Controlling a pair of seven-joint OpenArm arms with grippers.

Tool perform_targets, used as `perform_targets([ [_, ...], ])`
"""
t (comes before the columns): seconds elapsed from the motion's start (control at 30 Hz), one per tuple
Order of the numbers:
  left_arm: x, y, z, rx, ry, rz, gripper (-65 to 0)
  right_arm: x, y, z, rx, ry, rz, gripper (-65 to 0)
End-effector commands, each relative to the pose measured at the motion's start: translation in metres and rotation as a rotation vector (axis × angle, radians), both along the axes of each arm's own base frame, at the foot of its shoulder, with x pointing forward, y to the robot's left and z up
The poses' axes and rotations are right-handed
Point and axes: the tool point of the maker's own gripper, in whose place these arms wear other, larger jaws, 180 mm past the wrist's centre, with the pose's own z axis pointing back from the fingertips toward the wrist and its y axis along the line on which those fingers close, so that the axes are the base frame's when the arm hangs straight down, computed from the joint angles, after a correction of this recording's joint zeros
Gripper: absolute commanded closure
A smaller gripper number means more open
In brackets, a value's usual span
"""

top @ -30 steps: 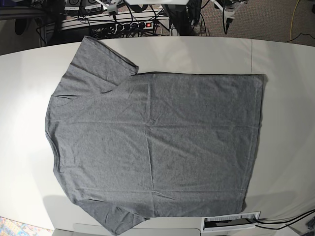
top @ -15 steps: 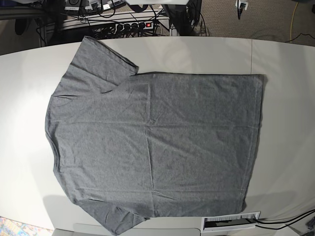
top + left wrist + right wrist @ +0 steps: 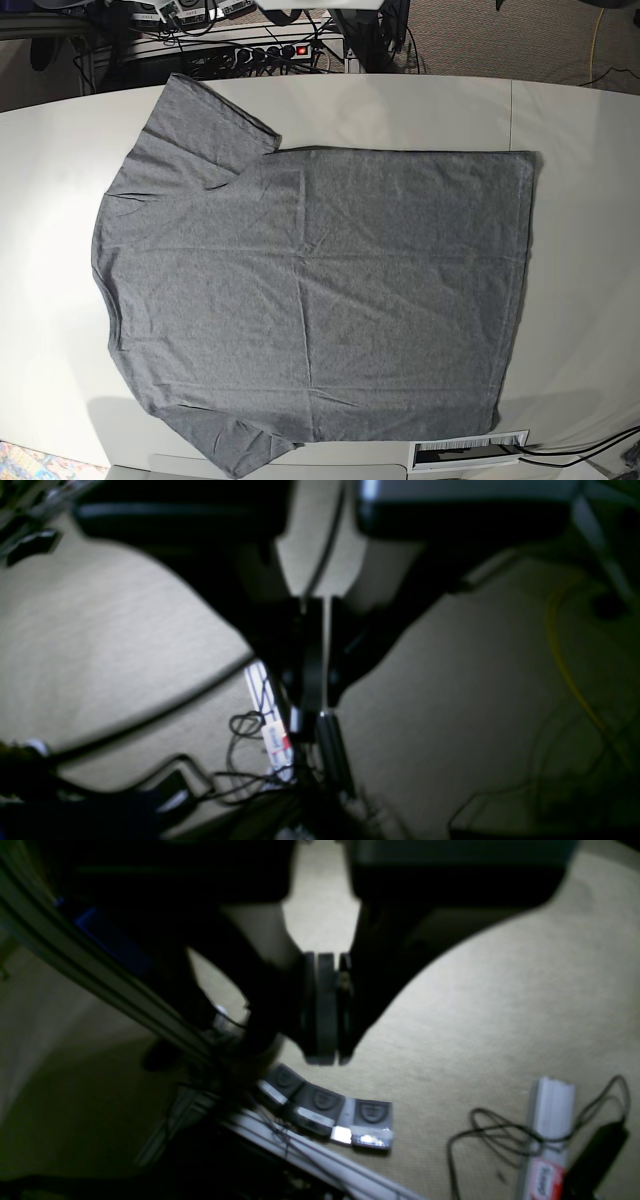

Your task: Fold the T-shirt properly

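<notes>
Table (image 3: 580,200), white and wide, fills the base view, with a seam running down its right part. T-shirt (image 3: 320,290), grey and plain, lies spread flat across the middle of the frame, neck edge toward the left, hem toward the right, one sleeve reaching to the upper left and the other to the lower left edge. Light creases cross the cloth; no fold has been made yet.

Only the tips of the arms show at the top edge of the base view. Each wrist view looks down at carpet and cables, not at the cloth. Left tool (image 3: 320,700) is clenched on nothing; right tool (image 3: 325,1055) is likewise clenched and empty.

Judging from this, the step in hand is the first approach. To do it well, both tools would need to unclench, come down at two matching points along one long edge, pinch only the layers meant to move, and carry them over evenly.

No containers appear in any view.
</notes>
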Motion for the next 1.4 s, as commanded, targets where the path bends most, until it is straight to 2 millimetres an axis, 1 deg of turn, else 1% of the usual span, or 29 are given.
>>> perform_targets([
  [0.0, 0.005, 0.001, 0.012, -0.003, -0.033, -0.011, 0.0, 0.005, -0.008, 0.013, -0.016, -0.026, 0.008, 0.0],
  [0.1, 0.018, 0.003, 0.032, 0.009, -0.088, -0.023, 0.0, 0.021, -0.02, 0.041, -0.049, -0.091, -0.005, 0.0],
  [0.2, 0.033, 0.013, 0.049, 0.039, -0.135, -0.021, 0.0, 0.039, -0.032, 0.069, -0.089, -0.149, -0.01, 0.0],
  [0.33, 0.055, 0.023, 0.075, 0.084, -0.186, -0.039, 0.0, 0.063, -0.039, 0.103, -0.144, -0.218, 0.016, 0.0],
  [0.43, 0.077, 0.017, 0.098, 0.067, -0.257, -0.073, 0.0, 0.083, -0.036, 0.122, -0.163, -0.273, 0.046, 0.0],
  [0.6, 0.115, 0.009, 0.134, 0.105, -0.34, -0.143, 0.0, 0.108, -0.017, 0.145, -0.168, -0.34, 0.099, 0.0],
  [0.73, 0.142, -0.008, 0.165, 0.118, -0.415, -0.233, 0.0, 0.126, -0.002, 0.167, -0.182, -0.399, 0.147, 0.0],
  [0.87, 0.174, -0.02, 0.187, 0.126, -0.528, -0.258, 0.0, 0.145, 0.011, 0.189, -0.194, -0.46, 0.172, 0.0],
  [0.93, 0.191, -0.019, 0.193, 0.149, -0.588, -0.268, 0.0, 0.153, 0.015, 0.194, -0.202, -0.467, 0.199, 0.0],
  [0.97, 0.199, -0.018, 0.195, 0.173, -0.616, -0.282, 0.0, 0.155, 0.018, 0.194, -0.201, -0.456, 0.23, 0.0],
  [1.03, 0.212, -0.018, 0.197, 0.225, -0.664, -0.332, 0.0, 0.155, 0.028, 0.186, -0.181, -0.394, 0.335, 0.0],
  [1.1, 0.22, -0.018, 0.198, 0.268, -0.692, -0.384, 0.0, 0.156, 0.036, 0.182, -0.157, -0.366, 0.395, 0.0],
  [1.2, 0.228, -0.016, 0.196, 0.361, -0.742, -0.454, 0.0, 0.166, 0.034, 0.185, -0.175, -0.391, 0.393, 0.0],
  [1.27, 0.232, -0.015, 0.188, 0.408, -0.76, -0.504, 0.0, 0.172, 0.032, 0.187, -0.189, -0.403, 0.386, 0.0],
  [1.37, 0.241, -0.01, 0.169, 0.462, -0.775, -0.56, 0.0, 0.176, 0.03, 0.189, -0.197, -0.409, 0.382, 0.0],
])
